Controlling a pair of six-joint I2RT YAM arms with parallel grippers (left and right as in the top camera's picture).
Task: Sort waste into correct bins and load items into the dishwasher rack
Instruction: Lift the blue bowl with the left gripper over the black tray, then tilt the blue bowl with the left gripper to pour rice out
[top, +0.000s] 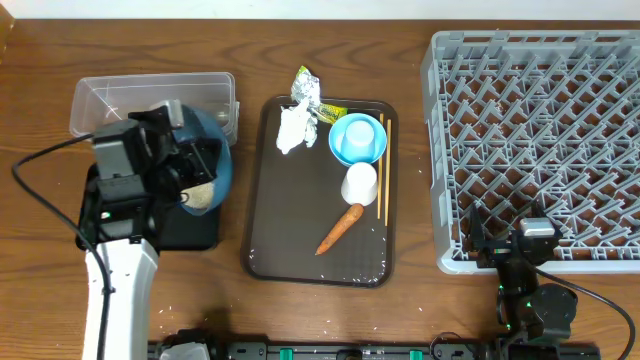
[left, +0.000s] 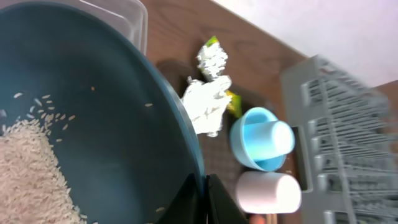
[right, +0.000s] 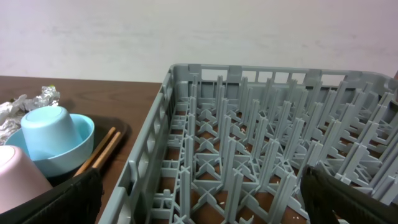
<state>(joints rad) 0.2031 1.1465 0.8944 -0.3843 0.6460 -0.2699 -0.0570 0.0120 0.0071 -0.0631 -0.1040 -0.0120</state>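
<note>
Meanwhile, my left gripper is pinched tight on the rim of the large blue bowl, holding it tipped above the black bin so that the rice can, I judge, slide out as food waste. My right gripper rests spread wide and empty at the dishwasher rack, placed to receive dishes.

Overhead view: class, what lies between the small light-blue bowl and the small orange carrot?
A small whitish cup sits between the small light-blue bowl and the small orange carrot, shown in the overhead view.
</note>
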